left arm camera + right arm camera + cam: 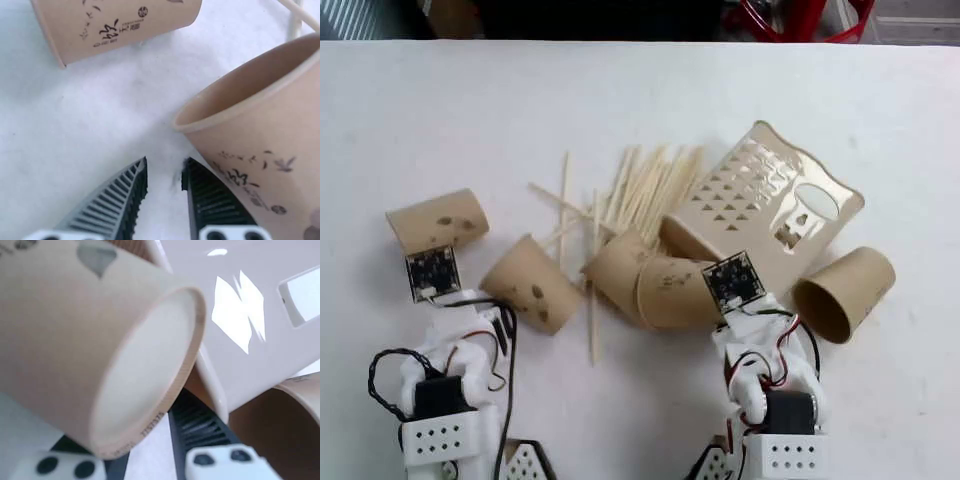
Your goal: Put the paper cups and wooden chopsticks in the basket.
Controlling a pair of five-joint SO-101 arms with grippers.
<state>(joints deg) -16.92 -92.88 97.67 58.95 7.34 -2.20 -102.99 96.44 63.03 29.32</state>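
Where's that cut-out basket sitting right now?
In the high view the basket lies right of centre on the table, between the chopsticks to its left and a paper cup at its lower right.

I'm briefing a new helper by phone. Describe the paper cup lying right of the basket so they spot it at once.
Find the pale basket with cut-out holes, lying tipped on the white table. At its right corner a brown paper cup lies on its side. It alone sits right of the basket; the other cups lie left, by the chopsticks.
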